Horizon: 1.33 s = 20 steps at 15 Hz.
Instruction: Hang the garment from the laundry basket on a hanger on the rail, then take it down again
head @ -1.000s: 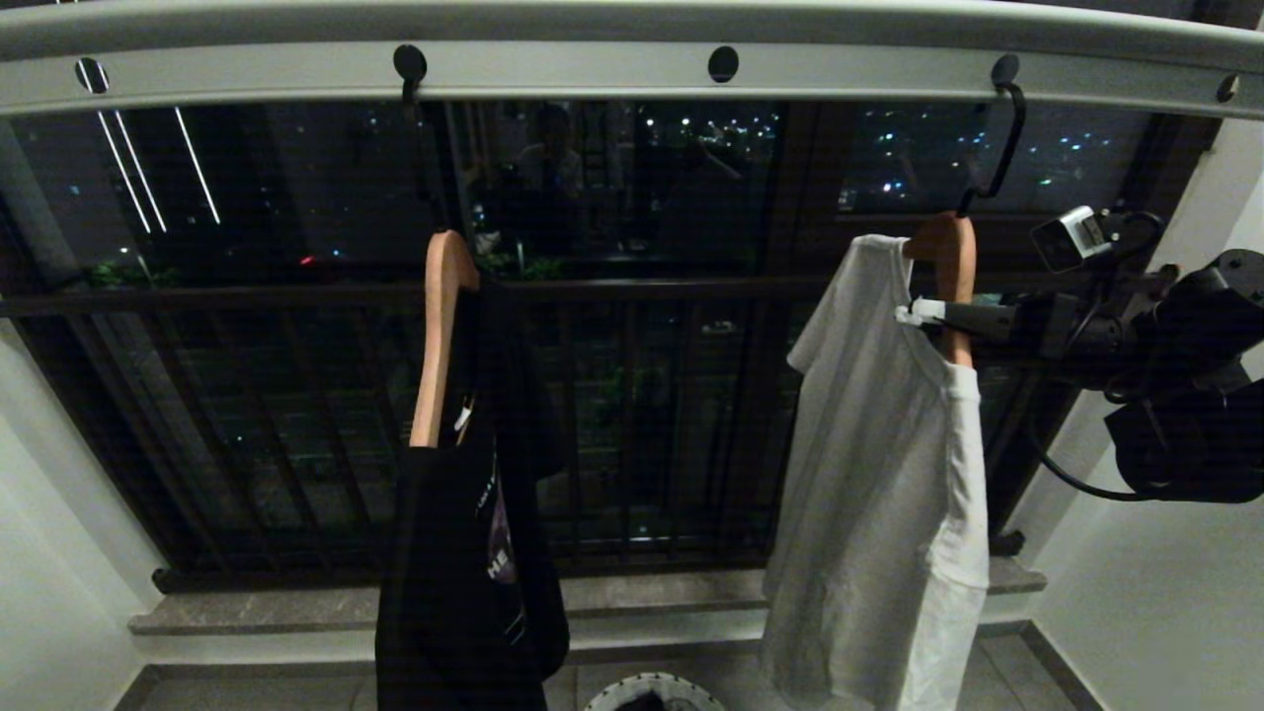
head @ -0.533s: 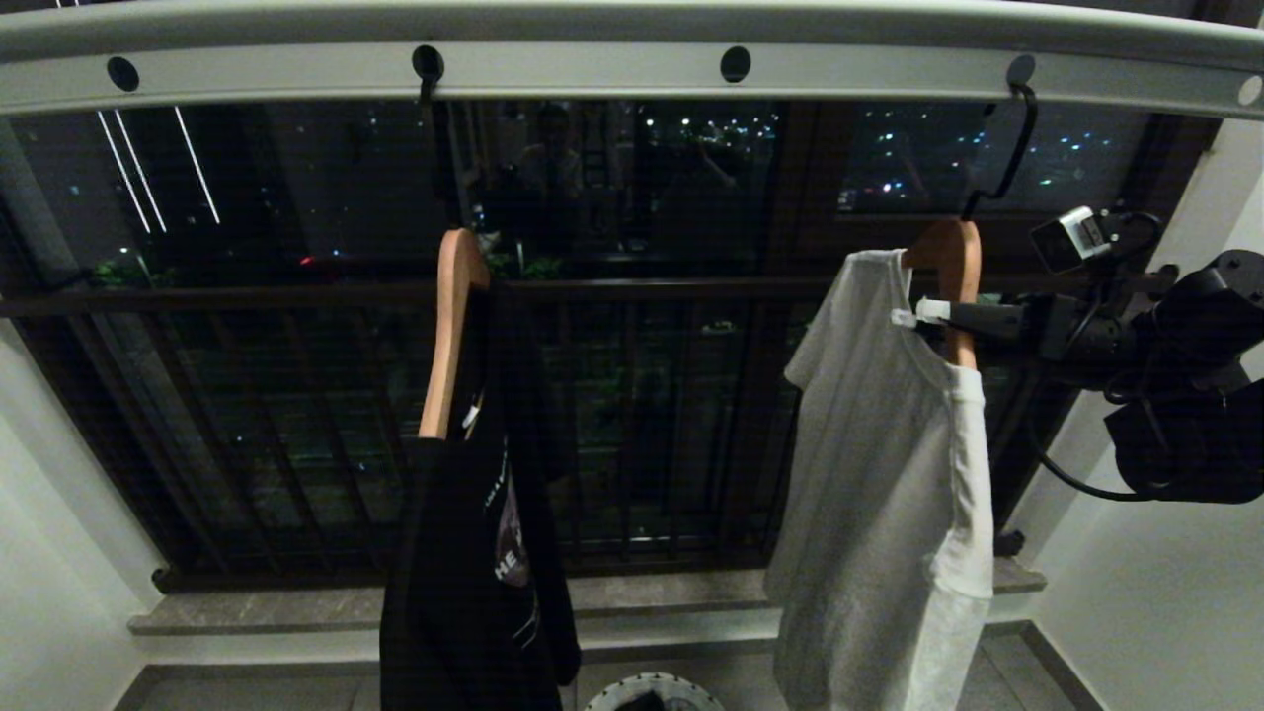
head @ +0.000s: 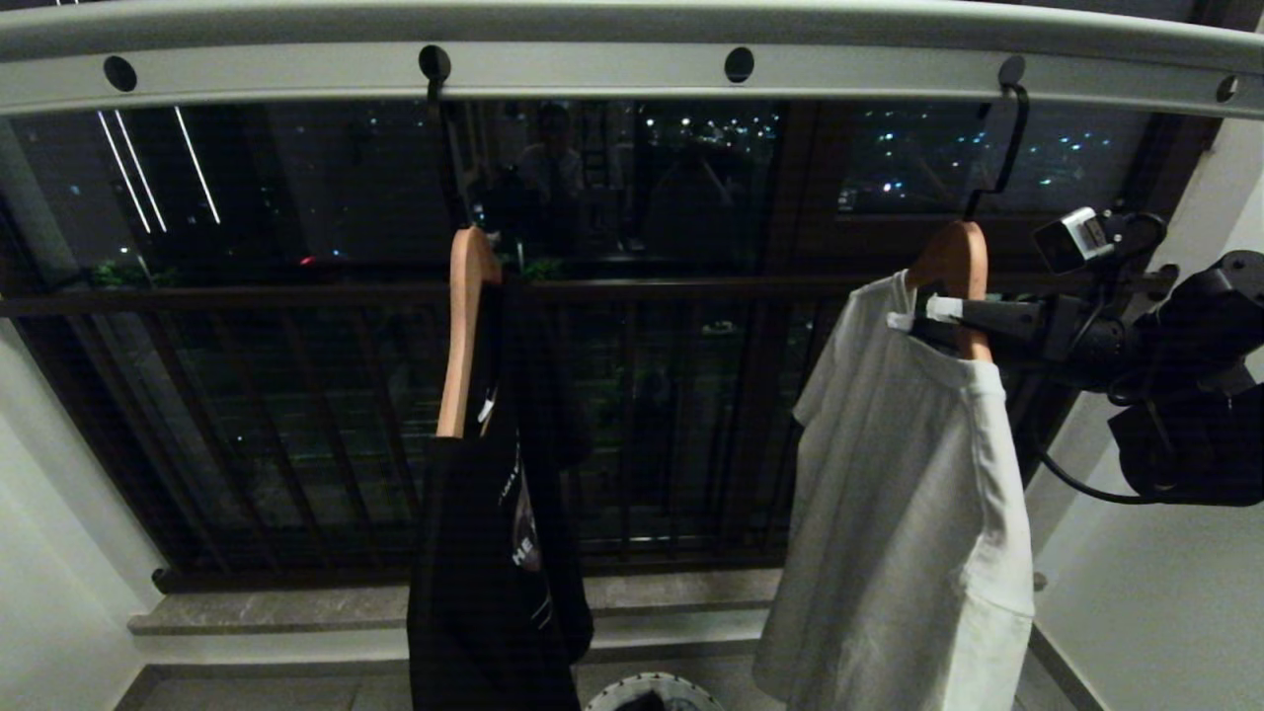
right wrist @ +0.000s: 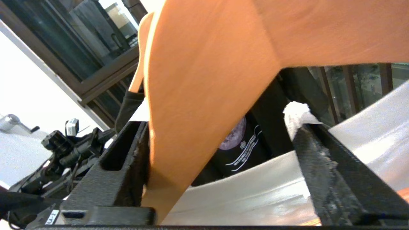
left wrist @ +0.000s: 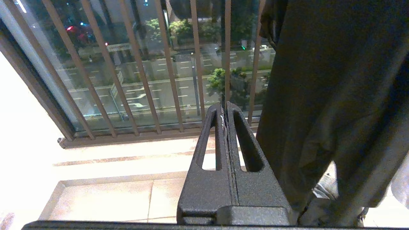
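right gripper [head: 920,314] stands spread around the wooden hanger [head: 960,259], one finger apparently touching the wood, gripping nothing. white t-shirt [head: 908,494] hangs from it on the rail [head: 592,69]. it looks light, limp and slippery; take hold of the stiff hanger neck, not cloth. left gripper [left wrist: 224,116] is clenched, empty.

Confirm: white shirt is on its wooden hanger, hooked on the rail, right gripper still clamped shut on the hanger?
Not quite. The right gripper is open: in the right wrist view its fingers stand wide apart around the wooden hanger, with a clear gap on one side. The rest holds: the white shirt is on that hanger, hooked on the rail.
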Motion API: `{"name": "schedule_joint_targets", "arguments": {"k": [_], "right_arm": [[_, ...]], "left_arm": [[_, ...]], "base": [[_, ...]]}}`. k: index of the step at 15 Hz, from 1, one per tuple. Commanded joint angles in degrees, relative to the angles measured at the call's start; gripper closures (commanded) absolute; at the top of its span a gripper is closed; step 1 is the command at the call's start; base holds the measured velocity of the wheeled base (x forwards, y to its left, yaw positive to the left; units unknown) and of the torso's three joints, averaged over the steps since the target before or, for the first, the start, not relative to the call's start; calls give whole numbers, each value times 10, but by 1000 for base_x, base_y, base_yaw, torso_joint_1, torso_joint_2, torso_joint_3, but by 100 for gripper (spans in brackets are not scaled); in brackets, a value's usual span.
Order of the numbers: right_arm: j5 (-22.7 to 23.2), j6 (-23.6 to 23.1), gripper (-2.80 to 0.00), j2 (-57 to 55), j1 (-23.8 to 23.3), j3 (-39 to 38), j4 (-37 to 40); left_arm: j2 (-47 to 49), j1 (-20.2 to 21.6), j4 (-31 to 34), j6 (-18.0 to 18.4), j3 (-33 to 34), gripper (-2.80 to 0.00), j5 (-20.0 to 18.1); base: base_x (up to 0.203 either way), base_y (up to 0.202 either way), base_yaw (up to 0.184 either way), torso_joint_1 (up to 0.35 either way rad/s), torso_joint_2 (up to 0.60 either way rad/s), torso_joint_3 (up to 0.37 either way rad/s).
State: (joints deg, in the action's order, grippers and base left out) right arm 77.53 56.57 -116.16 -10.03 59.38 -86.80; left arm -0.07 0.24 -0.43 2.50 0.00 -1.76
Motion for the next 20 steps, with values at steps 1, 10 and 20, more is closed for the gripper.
{"name": "schedule_joint_targets", "arguments": {"k": [1,10,20], "right_arm": [[4,3,-280,9,-8,-9,-5],[7,5,-280,52,-71,-53,-5],[65,11,-280,168,-190,-149,-3]], "left_arm": [[0,0,0,0,2,0,0],[0,0,0,0,2,0,0],[0,0,0,0,2,0,0]], "base": [[0,0,0,0,0,0],[0,0,0,0,0,0],[0,0,0,0,0,0]]}}
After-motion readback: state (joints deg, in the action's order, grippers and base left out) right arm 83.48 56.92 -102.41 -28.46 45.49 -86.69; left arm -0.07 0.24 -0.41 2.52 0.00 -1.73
